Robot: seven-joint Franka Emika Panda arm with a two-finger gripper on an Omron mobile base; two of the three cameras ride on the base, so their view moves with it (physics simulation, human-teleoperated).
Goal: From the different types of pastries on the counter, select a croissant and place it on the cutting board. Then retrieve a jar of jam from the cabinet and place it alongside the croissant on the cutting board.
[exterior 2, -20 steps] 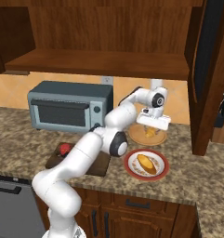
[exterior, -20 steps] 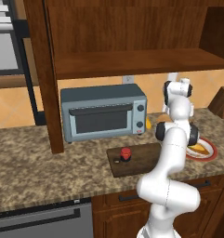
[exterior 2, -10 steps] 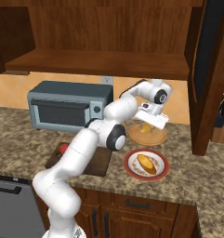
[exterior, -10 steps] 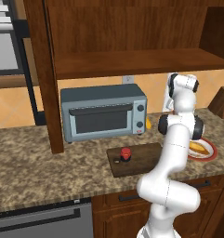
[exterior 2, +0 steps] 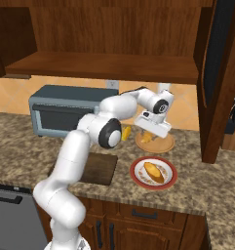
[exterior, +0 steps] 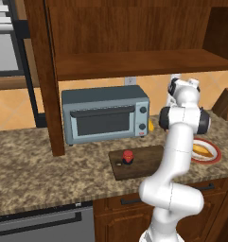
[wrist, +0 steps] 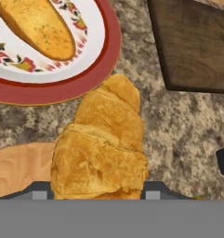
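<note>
No brand, label or readable writing shows anywhere; the only decoration is a floral pattern on the white field of the red-rimmed plate (wrist: 85, 69), which carries a yellowish pastry piece (wrist: 41, 25).

The bench (exterior: 35, 175) is a long brown-and-beige speckled granite top with dark wooden fronts below. A grey-blue toaster oven (exterior: 106, 118) stands at its far side, under the thick shelf of the dark reddish-brown wall cabinet (exterior: 134, 61), whose upright post comes down to the bench left of the oven. The wall behind is tan tile with a small outlet. A knife block (exterior: 225, 105) stands at the far right.

The cutting board (exterior: 146, 163) lies near the front edge, in front of the oven, with the red jar of jam (exterior: 127, 157) upright on its left part. The plate sits to the right of the board, and a round flat tan disc (exterior 2: 158, 143) lies further back, beside the plate.

The gripper (exterior 2: 149, 132) hangs over the tan disc, raised above the bench. In the hand view the croissant (wrist: 104, 148) sits right at the fingers, which are pinching it, with the plate, the bare granite and a corner of the board below it.
</note>
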